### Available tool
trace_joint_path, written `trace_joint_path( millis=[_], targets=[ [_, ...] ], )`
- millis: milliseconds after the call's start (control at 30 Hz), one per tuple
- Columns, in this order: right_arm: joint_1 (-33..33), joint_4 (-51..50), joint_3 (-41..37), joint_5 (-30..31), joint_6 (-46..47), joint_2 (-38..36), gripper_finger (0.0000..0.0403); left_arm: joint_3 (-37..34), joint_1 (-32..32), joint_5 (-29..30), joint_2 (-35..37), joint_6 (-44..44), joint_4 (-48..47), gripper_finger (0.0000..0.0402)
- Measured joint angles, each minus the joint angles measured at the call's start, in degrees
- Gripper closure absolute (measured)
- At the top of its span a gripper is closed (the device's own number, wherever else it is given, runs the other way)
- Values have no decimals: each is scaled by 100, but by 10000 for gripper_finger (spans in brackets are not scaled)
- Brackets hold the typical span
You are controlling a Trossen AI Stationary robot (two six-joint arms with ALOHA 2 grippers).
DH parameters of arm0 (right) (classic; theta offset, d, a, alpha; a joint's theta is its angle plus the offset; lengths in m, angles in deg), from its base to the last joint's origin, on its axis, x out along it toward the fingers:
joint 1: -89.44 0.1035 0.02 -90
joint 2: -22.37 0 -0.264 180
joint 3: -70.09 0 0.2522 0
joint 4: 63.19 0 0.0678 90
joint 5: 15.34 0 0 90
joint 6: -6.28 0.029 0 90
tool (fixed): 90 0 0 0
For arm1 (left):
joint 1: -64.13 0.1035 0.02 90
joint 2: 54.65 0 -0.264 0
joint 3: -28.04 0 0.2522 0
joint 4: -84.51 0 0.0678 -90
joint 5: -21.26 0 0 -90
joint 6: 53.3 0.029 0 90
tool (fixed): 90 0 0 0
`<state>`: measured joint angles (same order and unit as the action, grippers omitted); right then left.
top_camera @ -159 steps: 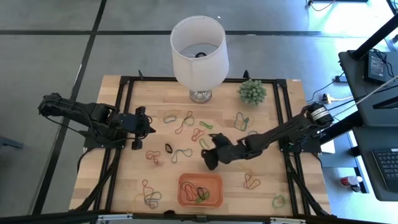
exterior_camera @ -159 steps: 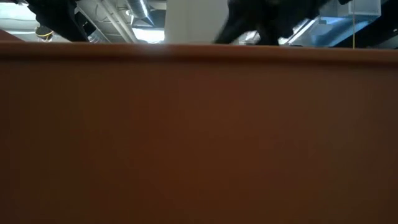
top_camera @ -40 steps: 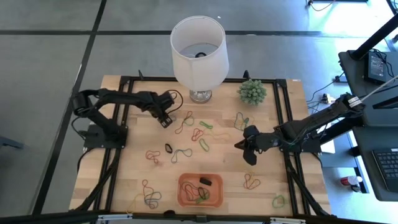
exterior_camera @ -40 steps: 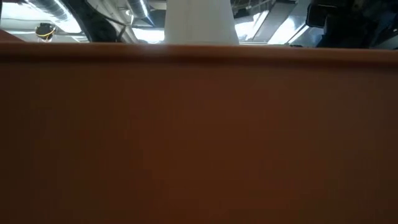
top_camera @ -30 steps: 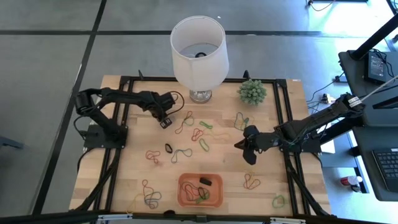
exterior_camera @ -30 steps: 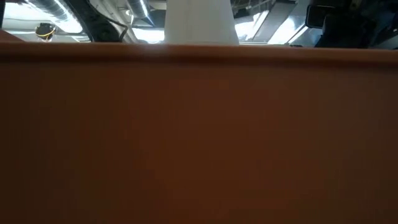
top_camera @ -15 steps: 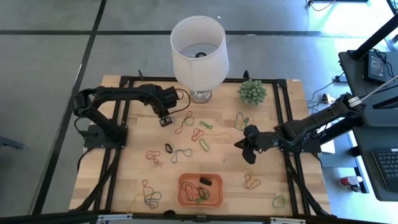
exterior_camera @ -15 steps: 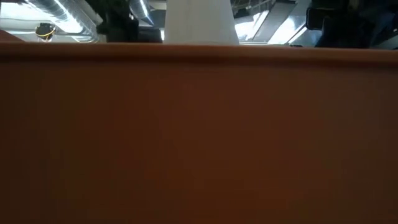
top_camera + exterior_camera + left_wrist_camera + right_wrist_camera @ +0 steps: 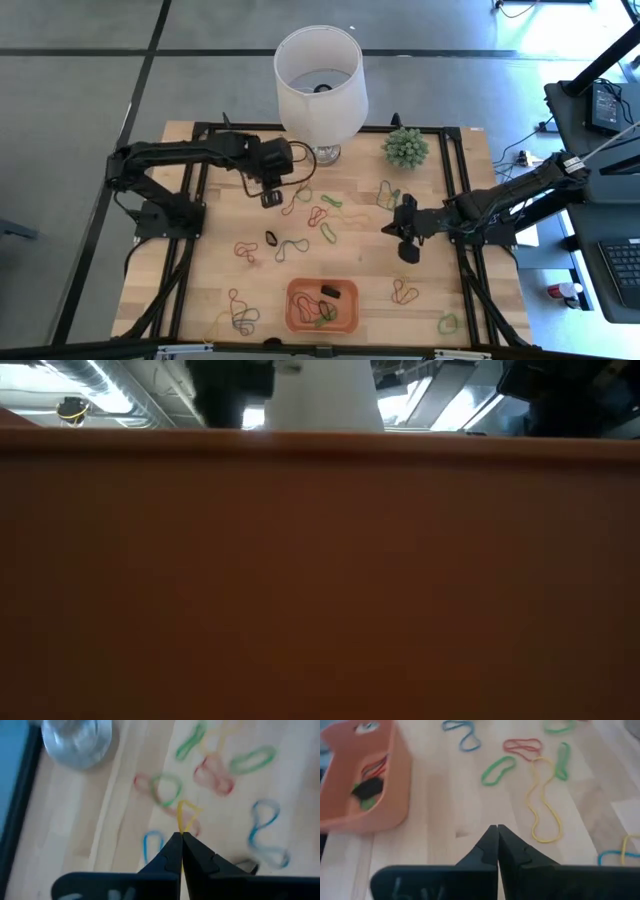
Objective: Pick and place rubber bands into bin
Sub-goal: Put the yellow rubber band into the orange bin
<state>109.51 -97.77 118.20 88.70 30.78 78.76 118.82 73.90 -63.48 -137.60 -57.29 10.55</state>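
Note:
Several coloured rubber bands lie scattered flat on the wooden table; more lie in the orange bin near the front edge, also seen in the right wrist view. My left gripper hangs above the far-left bands near the lamp, shut on a yellow rubber band. My right gripper is shut and holds nothing, right of centre, its tips over bare wood between the bin and a yellow band. My left gripper pinches one end of the yellow band between its two fingertips, coming steeply from above. The rest of the band stands out past the tips as a small loop, lifted clear of the table.
A white lampshade on a glass base stands at the far edge, with a small green plant to its right. The bin's orange wall fills the low view. More bands lie near the front corners.
My left gripper has stayed at the same height near the lamp base and shifted a little toward the table's right, its arm folding upward. My right gripper has moved toward the table's right edge, risen slightly and closed.

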Motion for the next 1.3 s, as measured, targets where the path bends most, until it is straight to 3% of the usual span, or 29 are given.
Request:
trace_joint_path(
  millis=[133, 333, 633, 900, 1133, 1300],
  targets=[
    [-144, -365, 0, -546, -577, -216, 402, 583, -840, 344, -245, -417, -89, 400],
    [-250, -562, 0, -809, -1225, -492, 402, 1626, -2120, 1017, -862, -1386, -495, 400],
    [-425, -738, 0, -1004, -1613, -598, 402, 3693, -3446, 1171, -2378, -1944, -502, 400],
    [-595, -740, 0, -1126, -1752, -598, 402, 5169, -3900, 808, -3499, -2249, -518, 399],
    [-609, -731, 0, -1347, -1721, -598, 398, 5223, -3942, 207, -3848, -3051, -885, 399],
    [-609, -734, 0, -1433, -1702, -595, 397, 5223, -3847, 8, -4153, -2777, -1116, 399]
  ],
)
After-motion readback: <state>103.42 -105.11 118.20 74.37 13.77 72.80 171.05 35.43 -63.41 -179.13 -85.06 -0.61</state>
